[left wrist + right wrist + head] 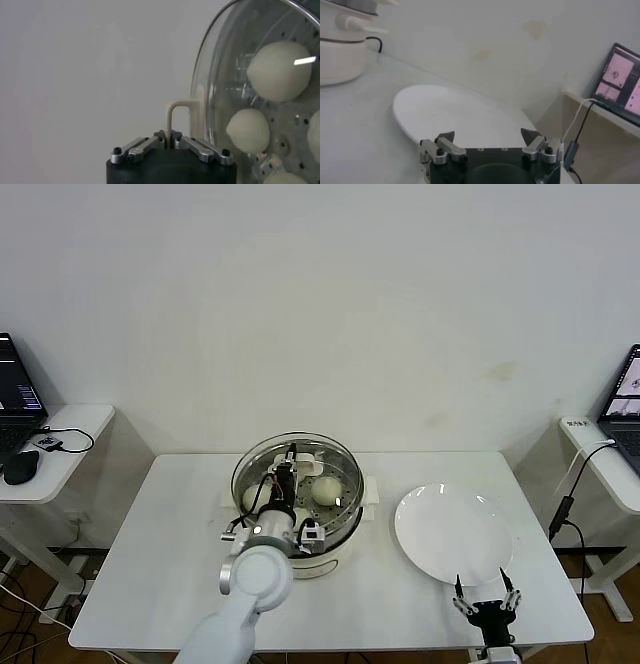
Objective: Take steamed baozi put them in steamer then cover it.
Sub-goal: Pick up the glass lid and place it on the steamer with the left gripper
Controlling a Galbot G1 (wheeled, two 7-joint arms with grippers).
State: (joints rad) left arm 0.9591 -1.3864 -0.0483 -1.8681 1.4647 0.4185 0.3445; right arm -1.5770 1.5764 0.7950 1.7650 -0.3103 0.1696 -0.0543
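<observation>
A: status on the cover?

B: cover [298,474] is held just above the steamer [330,552], lower centre of the head frame; glass dome looks clear of the pot rim as far as I can tell; left claw [291,454] is over it, clenched on the cream bar handle [176,116]; left wrist view shows both fingers [140,148] closed in tight with the handle post pinched between them.

A: baozi?

B: inside the steamer, under the glass; head view shows one clearly [326,490] right of the claw, another partly hidden on the left behind the arm; left wrist view shows three cream buns through the glass on the perforated tray [295,125], a slice of a fourth at the right edge; biggest one [279,71] at upper right of that frame.

A: plate?

B: white plate [453,534] lies flat on the desk [160,564], centre-right of the head frame, just beside the steamer but not touching it; nothing on it.

A: right arm?

B: parked at the lower right of the head frame, at the front desk edge below the plate; right claw [486,596] released, fingers [442,141] spread wide, holding nothing; plate fills the middle of the right wrist view, steamer base at upper left.

A: surroundings?

B: laptop [15,399] on a side table at far left; second laptop [621,82] at far right.
</observation>
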